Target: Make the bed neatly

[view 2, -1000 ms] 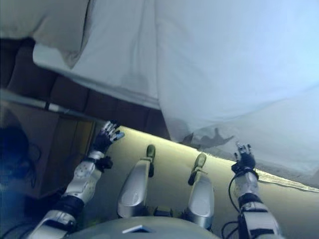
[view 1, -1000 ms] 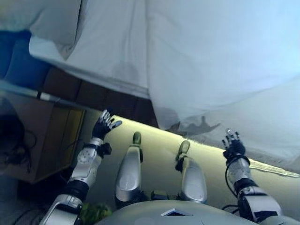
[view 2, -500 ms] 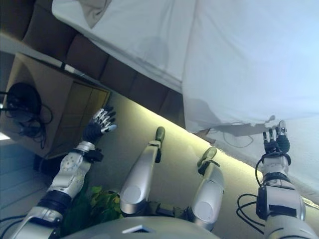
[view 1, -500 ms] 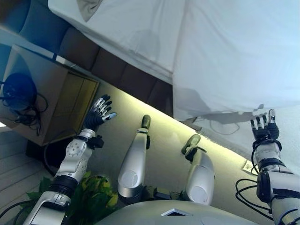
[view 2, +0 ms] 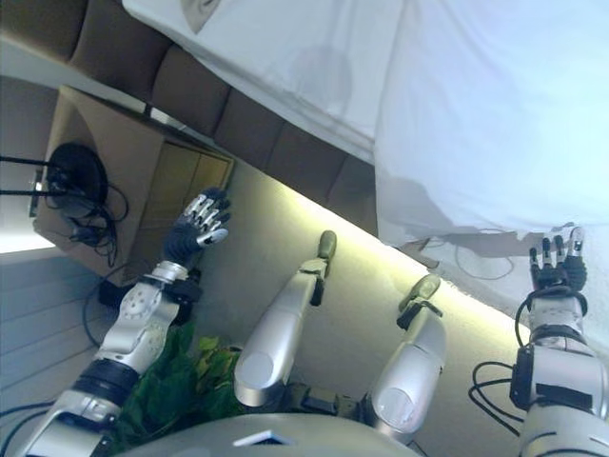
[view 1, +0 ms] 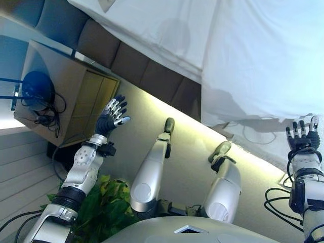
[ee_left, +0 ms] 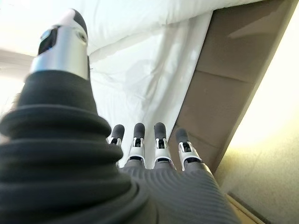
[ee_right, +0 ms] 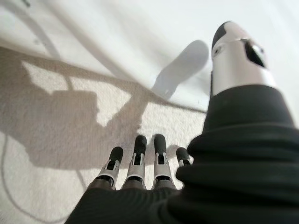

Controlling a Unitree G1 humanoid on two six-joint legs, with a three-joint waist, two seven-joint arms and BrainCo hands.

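Note:
The bed fills the top of the eye views: a white sheet (view 1: 157, 30) over the mattress and a white duvet (view 1: 268, 55) hanging over its near side, on a brown padded frame (view 1: 136, 71). A pillow corner (view 1: 106, 4) shows at the top. My left hand (view 1: 111, 118) is open and empty in the air, short of the frame. My right hand (view 1: 302, 137) is open and empty just below the duvet's hanging edge, touching nothing. The left wrist view shows the sheet (ee_left: 145, 79) and frame (ee_left: 224, 84) past straight fingers (ee_left: 159, 144). The right wrist view shows the duvet (ee_right: 117, 32) above pale carpet (ee_right: 56, 154).
A wooden bedside cabinet (view 1: 76, 101) stands at the left by the bed's head, with a dark round object and cables (view 1: 38, 91) on it. A green plant (view 1: 109, 207) is by my left arm. A thin shadow of my arm's cable lies on the floor under the duvet edge.
The camera has shifted, so the bed sits higher and further right in view and the cabinet shows more. Both hands stay open; the right one shows further right.

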